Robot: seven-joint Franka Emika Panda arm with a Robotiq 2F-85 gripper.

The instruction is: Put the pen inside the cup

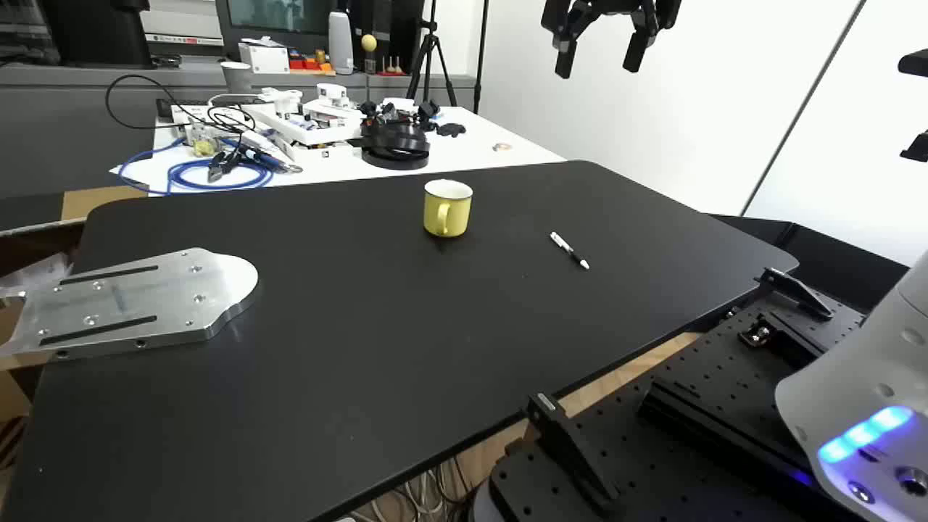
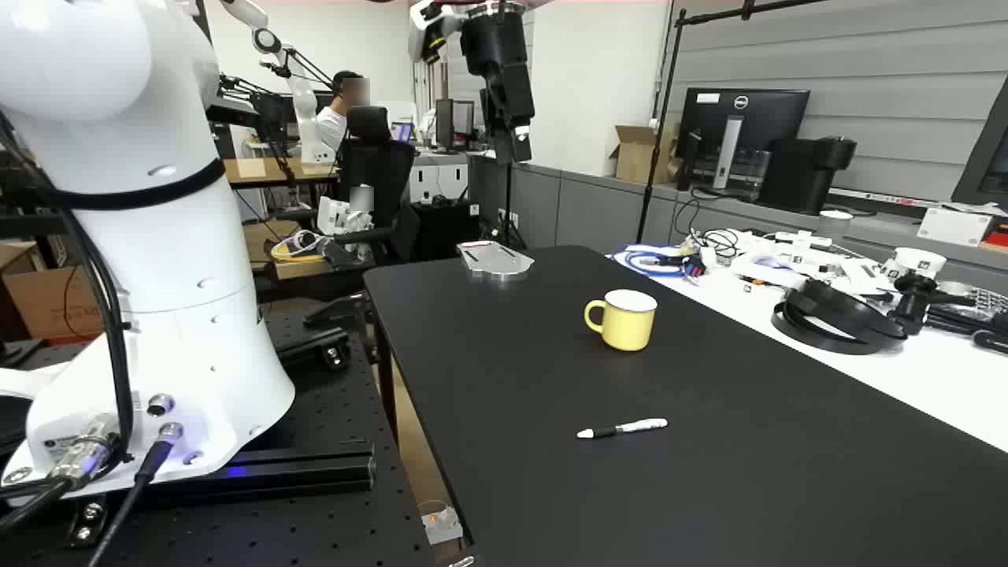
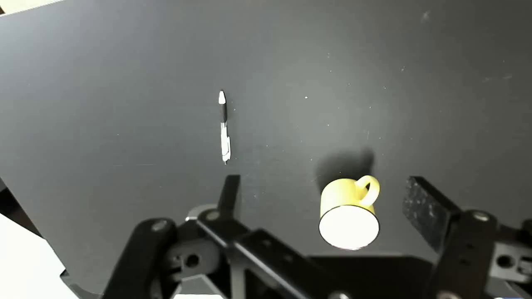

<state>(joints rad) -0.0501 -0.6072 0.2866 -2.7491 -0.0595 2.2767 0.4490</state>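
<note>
- The gripper [image 1: 599,62] hangs high over the desk [image 1: 406,348], its jaws spread wide; in the wrist view the fingers [image 3: 428,214] stand well apart.
- Between them in that view, down on the desk, shows the yellow cup [image 3: 338,195].
- The cup stands upright, nearer the edge along the white table [image 1: 507,141] than the edge along the robot base [image 2: 197,409].
- In both exterior views only the white upper wall inside the cup shows and its bottom is hidden; in the wrist view its mouth is a flat white glare, so what it holds cannot be told.
- The pen [image 2: 642,425] lies flat on the desk outside the cup, well apart from it and closer to the robot's edge, its tip pointing that way.
- A metal plate [image 1: 145,293] juts over the desk's end away from the pen, its outer part under clear plastic [image 1: 36,274].
- By that end's corner an open cardboard box [image 1: 98,201] is partly hidden; its inside is too dark to make out.
- The clutter [image 1: 312,130] on the white table is too jumbled to sort.
- In an exterior view the arm [image 2: 150,236] runs off the top, and the desk's nearest end is cut off.
</note>
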